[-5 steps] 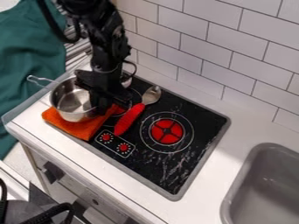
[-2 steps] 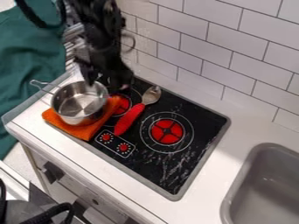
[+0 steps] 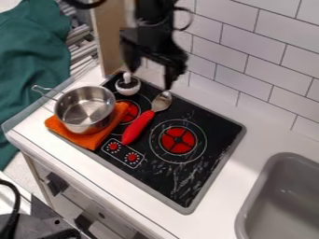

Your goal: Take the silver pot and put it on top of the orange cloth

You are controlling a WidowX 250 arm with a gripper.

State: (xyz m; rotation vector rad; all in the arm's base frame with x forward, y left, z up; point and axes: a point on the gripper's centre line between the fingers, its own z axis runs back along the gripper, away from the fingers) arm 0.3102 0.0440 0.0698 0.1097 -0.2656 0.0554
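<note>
Some of the orange cloth (image 3: 88, 139) hides under the silver pot (image 3: 85, 109); the gripper (image 3: 150, 79) hangs released, fingers apart.

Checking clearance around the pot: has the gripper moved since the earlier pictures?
Yes; against the fixed black cooktop, the gripper has moved away from the pot, toward the tiled wall and rightward in view.

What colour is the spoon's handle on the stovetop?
The spoon's handle is red; it shows best in the current camera view.
</note>
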